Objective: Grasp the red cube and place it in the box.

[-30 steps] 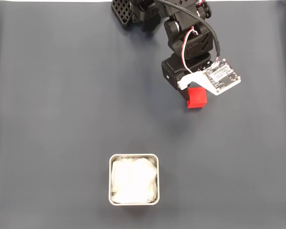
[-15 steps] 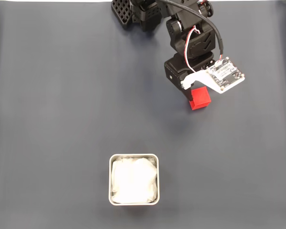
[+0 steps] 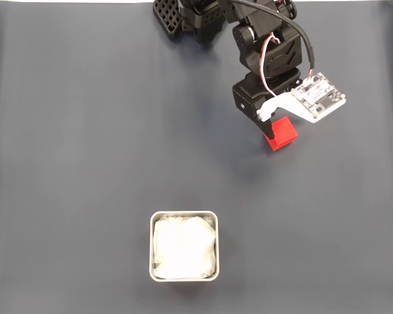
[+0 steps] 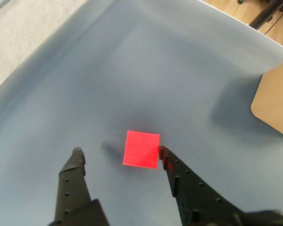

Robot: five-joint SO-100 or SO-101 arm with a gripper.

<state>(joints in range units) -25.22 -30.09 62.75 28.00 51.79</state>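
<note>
Fixed view straight down from high above; wrist view close, sharing the red cube (image 3: 281, 132) (image 4: 141, 149).

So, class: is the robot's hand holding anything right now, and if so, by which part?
Nothing is held. The hand is open around the red cube, which sits on the table; one finger touches its side, the other stands apart.

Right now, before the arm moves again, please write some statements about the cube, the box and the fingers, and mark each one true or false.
1. The red cube lies on the table, not in the box. True.
2. The gripper is shut on the cube. False: the fingers stand open, and only the right one in the wrist view meets the cube's edge.
3. The box holds a white lining. True.
4. In the fixed view the cube touches the box. False: it lies well apart, up and to the right.
</note>
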